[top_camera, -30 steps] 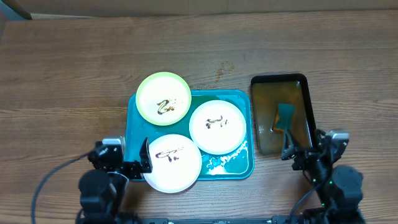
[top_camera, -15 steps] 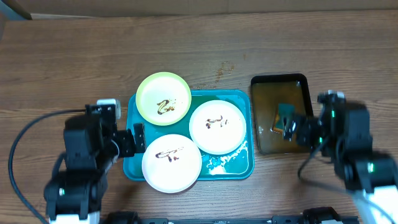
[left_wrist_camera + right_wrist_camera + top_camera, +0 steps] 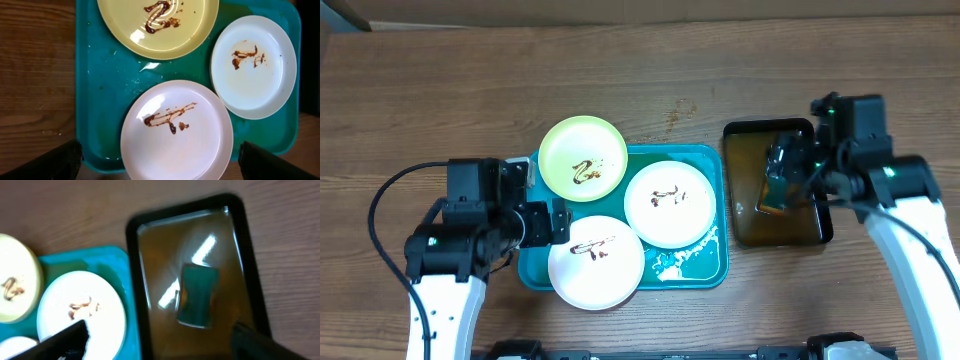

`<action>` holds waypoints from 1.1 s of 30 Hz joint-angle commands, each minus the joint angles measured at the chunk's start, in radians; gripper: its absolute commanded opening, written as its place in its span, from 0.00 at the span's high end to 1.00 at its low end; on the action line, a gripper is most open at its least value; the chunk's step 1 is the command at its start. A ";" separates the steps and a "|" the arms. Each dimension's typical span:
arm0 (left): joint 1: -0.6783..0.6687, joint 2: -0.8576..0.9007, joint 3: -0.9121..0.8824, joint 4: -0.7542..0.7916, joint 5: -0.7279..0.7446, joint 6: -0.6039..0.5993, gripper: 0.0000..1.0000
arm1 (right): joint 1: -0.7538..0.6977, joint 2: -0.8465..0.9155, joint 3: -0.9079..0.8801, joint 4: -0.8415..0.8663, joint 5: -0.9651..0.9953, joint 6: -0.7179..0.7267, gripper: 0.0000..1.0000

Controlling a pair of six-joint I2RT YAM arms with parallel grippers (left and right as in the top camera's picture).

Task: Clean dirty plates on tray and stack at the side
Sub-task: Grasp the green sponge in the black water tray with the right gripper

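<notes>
Three sauce-smeared plates lie on the teal tray [image 3: 688, 266]: a lime-green plate [image 3: 583, 158] at the back left, a white plate [image 3: 668, 204] on the right and another white plate [image 3: 596, 262] at the front. My left gripper [image 3: 552, 222] hovers open above the tray's left side. In the left wrist view its gripper [image 3: 160, 162] hangs over the front white plate [image 3: 177, 132], with the green plate [image 3: 160, 25] and the tray [image 3: 105, 100] beyond. My right gripper [image 3: 782, 160] is open above the black tray [image 3: 730, 185], holding nothing.
The black tray [image 3: 132, 270] holds brownish water and a teal sponge [image 3: 198, 296]. In the right wrist view the open gripper [image 3: 160, 340] hangs above that water, beside the teal tray [image 3: 117, 260]. Bare wooden table surrounds both trays.
The right arm has reached forward. The left one still hangs over the teal tray's left side, the right one over the black tray.
</notes>
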 commanded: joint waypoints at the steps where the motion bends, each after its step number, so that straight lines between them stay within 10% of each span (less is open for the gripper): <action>1: -0.002 0.030 0.023 0.002 0.042 -0.026 0.00 | -0.002 0.086 0.021 -0.014 0.025 0.003 0.19; 19: -0.002 0.101 0.023 0.002 0.043 -0.028 0.00 | -0.002 0.522 0.020 0.041 0.122 0.082 0.40; 26: -0.002 0.101 0.023 0.000 0.043 -0.028 0.00 | -0.002 0.541 0.010 0.080 0.126 0.089 0.95; 33: -0.002 0.101 0.023 -0.003 0.042 -0.028 0.00 | -0.002 0.538 0.109 -0.037 0.133 0.089 0.96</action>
